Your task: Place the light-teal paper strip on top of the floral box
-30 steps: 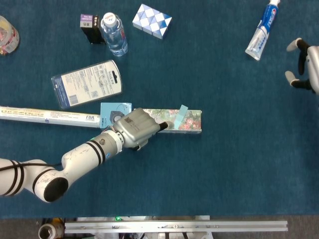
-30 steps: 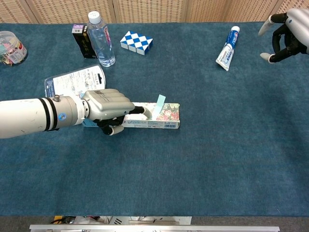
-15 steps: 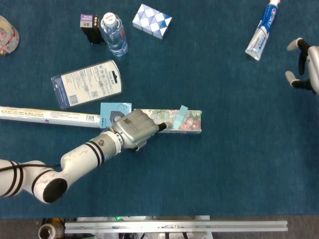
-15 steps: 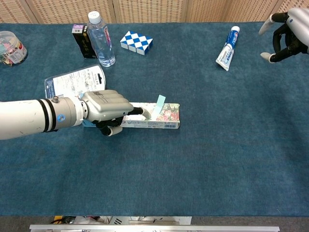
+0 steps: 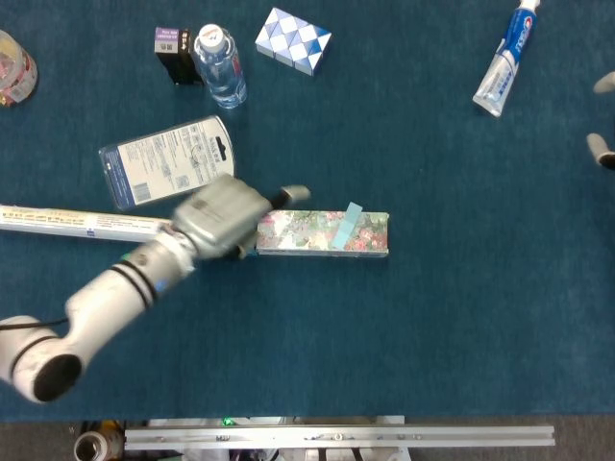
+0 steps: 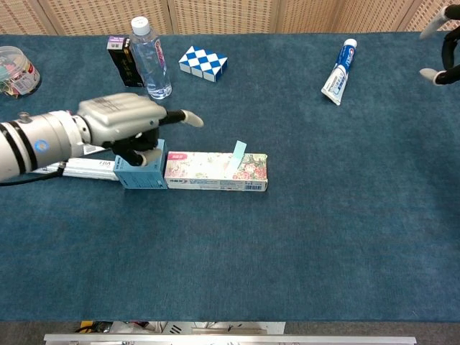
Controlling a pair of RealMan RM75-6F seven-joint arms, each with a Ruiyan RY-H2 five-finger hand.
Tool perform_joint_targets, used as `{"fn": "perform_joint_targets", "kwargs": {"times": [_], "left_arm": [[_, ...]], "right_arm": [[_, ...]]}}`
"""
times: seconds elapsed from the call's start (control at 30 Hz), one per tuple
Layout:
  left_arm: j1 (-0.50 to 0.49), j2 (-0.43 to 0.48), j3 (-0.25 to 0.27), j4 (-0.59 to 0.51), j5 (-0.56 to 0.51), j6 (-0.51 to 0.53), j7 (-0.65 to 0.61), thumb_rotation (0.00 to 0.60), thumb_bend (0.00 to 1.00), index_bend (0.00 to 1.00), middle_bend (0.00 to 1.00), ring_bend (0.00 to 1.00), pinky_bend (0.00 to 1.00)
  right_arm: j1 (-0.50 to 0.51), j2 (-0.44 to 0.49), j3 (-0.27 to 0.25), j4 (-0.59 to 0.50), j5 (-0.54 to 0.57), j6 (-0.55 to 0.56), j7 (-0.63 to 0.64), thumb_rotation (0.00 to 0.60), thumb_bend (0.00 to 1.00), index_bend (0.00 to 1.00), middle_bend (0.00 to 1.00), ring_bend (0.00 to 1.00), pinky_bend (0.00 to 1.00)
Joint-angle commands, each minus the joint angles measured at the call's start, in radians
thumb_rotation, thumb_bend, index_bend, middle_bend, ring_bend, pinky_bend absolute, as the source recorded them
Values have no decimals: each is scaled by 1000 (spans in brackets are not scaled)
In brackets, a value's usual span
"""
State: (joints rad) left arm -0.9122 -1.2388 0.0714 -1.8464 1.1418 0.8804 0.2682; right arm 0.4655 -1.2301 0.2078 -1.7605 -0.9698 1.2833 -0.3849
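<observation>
The floral box (image 5: 312,233) (image 6: 208,171) lies flat near the table's middle. The light-teal paper strip (image 5: 346,226) (image 6: 236,154) rests across the top of the box towards its right end, one end sticking up past the far edge. My left hand (image 5: 223,216) (image 6: 118,122) hovers up and to the left of the box, apart from it and blurred in the head view. It holds nothing, with one finger stretched out towards the right. Only part of my right hand (image 5: 600,146) (image 6: 449,57) shows at the far right edge, its fingers apart and empty.
A small teal box (image 6: 141,172) touches the floral box's left end, with a long pale box (image 5: 77,222) beyond it. Behind lie a blister pack (image 5: 165,160), a water bottle (image 5: 219,65), a dark small box (image 5: 173,43), a checkered block (image 5: 293,40), and a toothpaste tube (image 5: 506,60).
My left hand has lifted off the floral box and pulled back up and to the left, leaving the strip lying on it. My right hand has shifted further right, partly out of frame.
</observation>
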Motion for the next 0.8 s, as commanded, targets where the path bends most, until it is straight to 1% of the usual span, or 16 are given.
{"fn": "perform_joint_targets", "kwargs": {"times": [0.03, 0.17, 0.23, 0.33, 0.43, 0.6, 0.7, 0.8], "left_arm": [[78, 60, 3, 5, 57, 81, -78, 600, 659, 90, 537, 574, 711], [177, 100, 11, 38, 98, 184, -173, 600, 533, 90, 461, 498, 644], [224, 109, 14, 61, 109, 234, -208, 600, 465, 90, 421, 449, 570], [318, 104, 17, 114, 106, 339, -236, 600, 413, 90, 389, 373, 479], [394, 88, 10, 161, 98, 428, -262, 600, 399, 91, 366, 324, 419], [526, 51, -9, 230, 95, 575, -328, 600, 397, 93, 349, 309, 387], [586, 36, -21, 256, 93, 632, -354, 600, 398, 95, 346, 306, 378], [633, 42, -23, 261, 94, 662, -366, 600, 398, 101, 346, 307, 376]], "right_arm": [[-32, 30, -11, -5, -20, 20, 34, 600, 230, 366, 706, 692, 829], [-83, 63, -35, -1, -56, 48, 81, 600, 229, 345, 647, 626, 775], [-106, 74, -48, 3, -73, 62, 103, 600, 224, 326, 605, 584, 730], [-152, 86, -73, 14, -103, 93, 137, 600, 184, 311, 558, 535, 690], [-189, 87, -91, 31, -134, 120, 175, 600, 127, 299, 493, 471, 630], [-244, 95, -124, 62, -203, 146, 257, 600, 111, 296, 438, 410, 526], [-269, 87, -134, 83, -247, 169, 298, 600, 111, 296, 436, 406, 517], [-287, 78, -142, 98, -287, 191, 317, 600, 111, 296, 436, 407, 515]]}}
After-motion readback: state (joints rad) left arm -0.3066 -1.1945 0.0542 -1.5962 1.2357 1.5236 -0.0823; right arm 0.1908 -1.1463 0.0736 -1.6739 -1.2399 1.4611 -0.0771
